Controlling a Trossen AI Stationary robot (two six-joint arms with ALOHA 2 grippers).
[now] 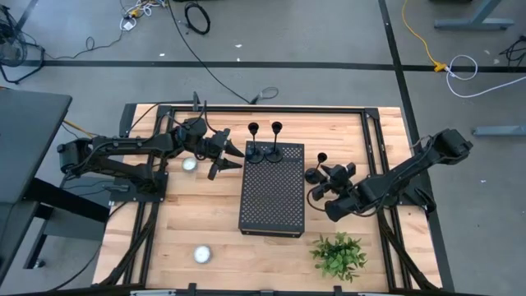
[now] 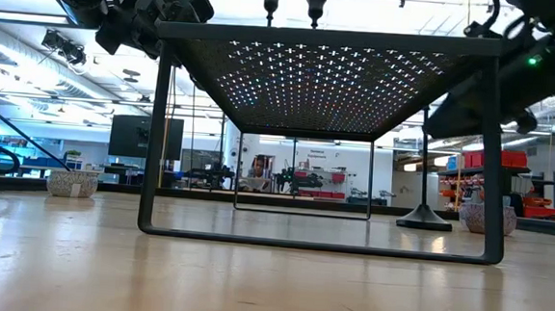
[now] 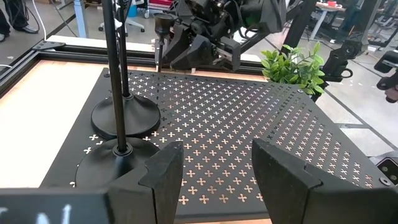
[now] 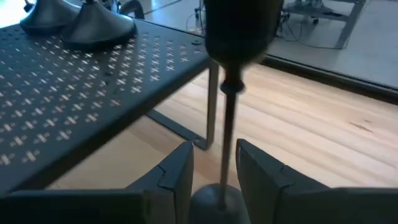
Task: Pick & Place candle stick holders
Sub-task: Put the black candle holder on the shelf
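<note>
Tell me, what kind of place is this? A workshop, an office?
Probably a robotics lab or open workshop hall. Two robot arms are bolted to a wooden table in a black frame, loose cables trail across the grey concrete floor, and the low view shows desks, a monitor and strip lighting beyond.

We see two slim black metal candle holders (image 3: 118, 112) on the black perforated stand (image 3: 249, 137), just ahead of left gripper (image 3: 214, 171); third holder (image 4: 229, 124) between right gripper (image 4: 214, 168) jaws.

Pale wooden tabletop (image 1: 197, 215), black-framed. At centre, a black perforated stand (image 1: 272, 191); just right of it, a candle stick holder (image 1: 317, 169). Left: one white tealight (image 1: 190, 164) far, another tealight (image 1: 202, 254) near. Near right, a small green plant (image 1: 339, 255).
</note>
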